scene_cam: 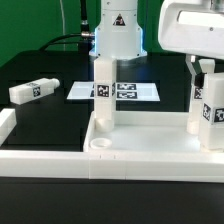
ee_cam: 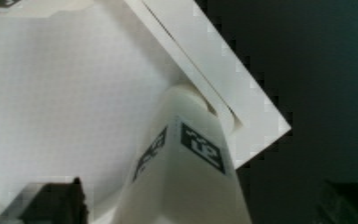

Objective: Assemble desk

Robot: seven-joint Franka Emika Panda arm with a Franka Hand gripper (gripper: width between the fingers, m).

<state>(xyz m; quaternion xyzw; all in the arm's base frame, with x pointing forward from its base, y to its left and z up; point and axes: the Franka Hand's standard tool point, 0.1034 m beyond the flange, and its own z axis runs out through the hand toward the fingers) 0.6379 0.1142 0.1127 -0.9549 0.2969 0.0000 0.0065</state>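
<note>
The Panda arm's white base (scene_cam: 118, 38) stands upright at the back of the scene. Its wrist reaches over to the exterior view's right, with the gripper (scene_cam: 203, 64) pointing straight down. The jaws stand wide apart; the wrist view shows the two dark fingertips (ee_cam: 48, 206) far from each other.

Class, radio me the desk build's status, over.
Jaws open at leg on exterior view's right. That and second leg upright on desk top; third leg lying loose. Nothing blocking.
</note>
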